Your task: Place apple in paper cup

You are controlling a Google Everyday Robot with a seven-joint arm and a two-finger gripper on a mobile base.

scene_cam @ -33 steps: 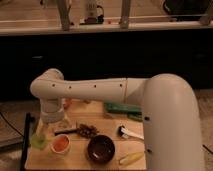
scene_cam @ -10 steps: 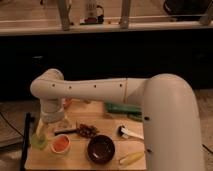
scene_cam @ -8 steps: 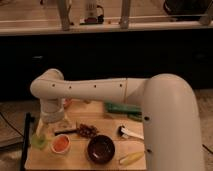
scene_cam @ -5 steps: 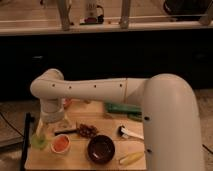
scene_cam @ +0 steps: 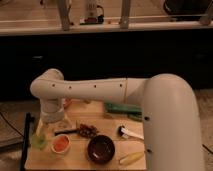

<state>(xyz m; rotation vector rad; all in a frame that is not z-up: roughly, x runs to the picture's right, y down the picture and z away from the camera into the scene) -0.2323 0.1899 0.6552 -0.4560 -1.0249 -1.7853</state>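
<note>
Apple (scene_cam: 60, 143) is seen seated in paper cup (scene_cam: 60, 148), mouth upward, on table (scene_cam: 75, 161). Flanked by green cup (scene_cam: 38, 141) and brown bowl (scene_cam: 101, 148). Claw (scene_cam: 56, 125) sits behind; state indeterminable.

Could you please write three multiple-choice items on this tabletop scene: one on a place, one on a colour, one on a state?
1. Where does the gripper hang?
A. above the table's left end
B. over the dark brown bowl
C. off the right edge

2. What colour is the cup nearest the left edge?
A. blue
B. pale green
C. black

3. The apple is
A. on bare wood
B. inside the paper cup
C. in the bowl

Answers: 1 A, the wrist ends beside the pale green cup; 2 B, it looks light green; 3 B, orange-red fills the white rim.
</note>
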